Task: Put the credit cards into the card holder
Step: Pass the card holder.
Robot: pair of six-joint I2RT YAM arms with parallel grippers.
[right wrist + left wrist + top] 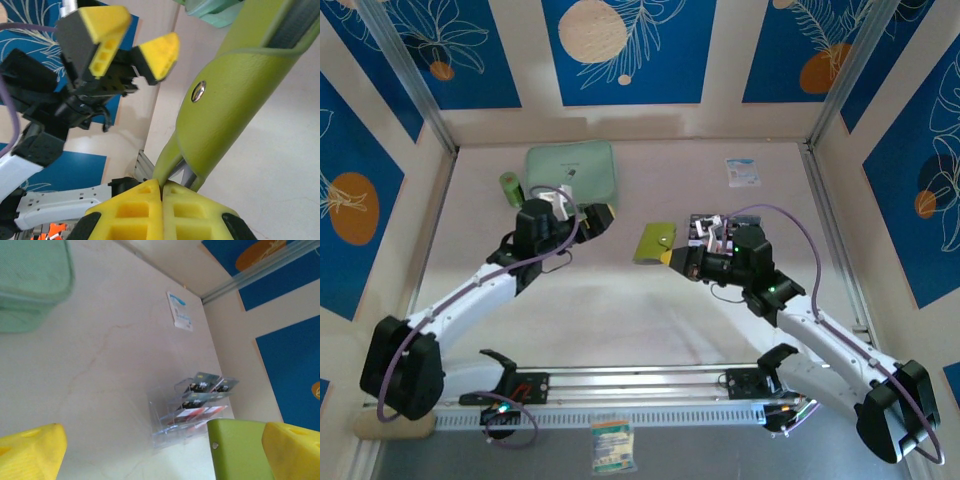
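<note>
Right gripper (161, 189): yellow fingertips pressed together, pinching one edge of the small olive-green folding card holder (235, 85).
Left gripper (598, 221): spread wide, holding nothing; hanging at 9 o'clock of the card holder, apart from it.
Card holder position: near mid-table in the top view, tilted up from the pinched edge in the right wrist view; metal snap stud (199, 91) showing on the outer face. Cannot tell whether fully off the table (100, 350).
Credit cards (200, 399): small flat rectangles, some dark, some pale with red, standing in the tiers of a clear plastic rack (165, 425) at 3 o'clock of the card holder, close beside it.
Done so far: card holder taken in hand, nothing more. No card seen inside it or in either gripper.
Left to do, by judgement: open the holder to its pockets, lift the cards from the rack, slide them in.
Bystanders: mint-green fabric zip case (572, 172) at 11 o'clock, white-and-blue paper packet (743, 172) at 1 o'clock, both well apart.
</note>
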